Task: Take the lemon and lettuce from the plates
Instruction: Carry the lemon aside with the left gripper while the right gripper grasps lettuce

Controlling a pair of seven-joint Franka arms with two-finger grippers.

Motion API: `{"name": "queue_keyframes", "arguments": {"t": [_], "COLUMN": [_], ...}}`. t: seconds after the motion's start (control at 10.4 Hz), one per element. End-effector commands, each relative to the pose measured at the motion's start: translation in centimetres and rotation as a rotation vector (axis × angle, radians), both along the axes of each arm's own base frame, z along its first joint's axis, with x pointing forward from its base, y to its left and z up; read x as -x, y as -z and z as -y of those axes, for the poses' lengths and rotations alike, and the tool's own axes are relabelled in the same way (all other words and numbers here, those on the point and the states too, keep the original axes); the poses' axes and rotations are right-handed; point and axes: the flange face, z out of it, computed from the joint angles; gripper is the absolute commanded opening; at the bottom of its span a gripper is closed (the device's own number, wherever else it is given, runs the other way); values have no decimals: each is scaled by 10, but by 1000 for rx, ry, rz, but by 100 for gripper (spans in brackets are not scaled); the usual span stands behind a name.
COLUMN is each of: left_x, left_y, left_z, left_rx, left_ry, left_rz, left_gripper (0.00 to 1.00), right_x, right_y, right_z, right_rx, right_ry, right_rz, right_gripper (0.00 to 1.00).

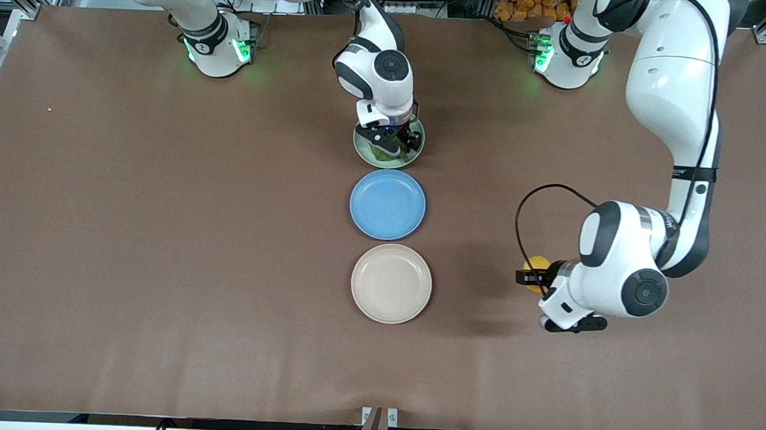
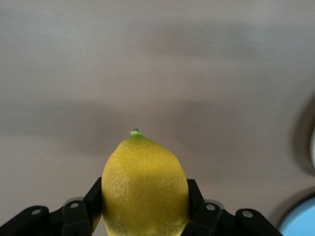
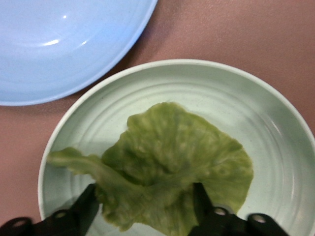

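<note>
Right of centre in the front view, the left arm comes down from its base at the top right, bends hard at the elbow and doubles back so its wrist points nearly straight down at the table. The left gripper [image 1: 531, 276] sits over bare brown table [image 1: 162, 231], toward the left arm's end from the beige plate [image 1: 391, 283], and it's clamped on the lemon [image 1: 536, 271]. In the left wrist view the lemon [image 2: 145, 184] fills the lower middle of the frame, pointed tip facing away from the camera, with a black finger pressed on each flank. So the beige plate has nothing on it.

Up at top centre of the front view, the right arm reaches in from its base at the upper left and points pretty much straight down, so the right gripper [image 1: 396, 143] is down in the mint green plate [image 1: 363, 151]. The lettuce [image 3: 172, 172] lies on that plate [image 3: 275, 137], a crinkled leaf with one edge curling up. The fingers [image 3: 202, 199] straddle the leaf's near edge with a gap between them, not squeezed together yet.

The blue plate [image 1: 387, 204] sits between the two others, all three in a line down the middle of the frame.
</note>
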Motion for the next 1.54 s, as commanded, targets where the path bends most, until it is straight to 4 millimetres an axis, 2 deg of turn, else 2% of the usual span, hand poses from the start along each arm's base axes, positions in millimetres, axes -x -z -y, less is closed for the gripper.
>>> {"name": "queue_keyframes", "arguments": {"t": [0.0, 0.1, 0.19, 0.58, 0.77, 1.06, 1.25, 1.35, 1.44], "left_x": [0, 0, -1, 2, 2, 3, 4, 3, 3], "left_y": [8, 16, 26, 67, 81, 98, 106, 105, 104], "left_z": [-26, -30, -34, -40, -45, -50, -52, -52, -51], "left_rx": [-34, -44, -54, -96, -124, -125, -142, -145, -144], "left_ry": [57, 61, 68, 91, 104, 98, 108, 110, 113], "left_rz": [-10, -19, -25, -58, -65, -73, -77, -75, -73], "left_gripper": [6, 6, 6, 9, 9, 11, 18, 39, 90], "right_x": [0, 0, -3, -11, -19, -52, -76, -88, -101], "right_y": [2, 0, -3, -21, -35, -63, -75, -82, -89], "right_z": [-7, -8, -10, -19, -17, 0, 17, 28, 40], "right_rx": [7, 9, 3, -21, -29, -34, -29, -19, -9], "right_ry": [-27, -40, -41, -36, -29, -32, -34, -41, -30], "right_rz": [34, 44, 49, 62, 69, 108, 118, 111, 103], "right_gripper": [16, 4, 0, 0, 0, 0, 0, 0, 0]}}
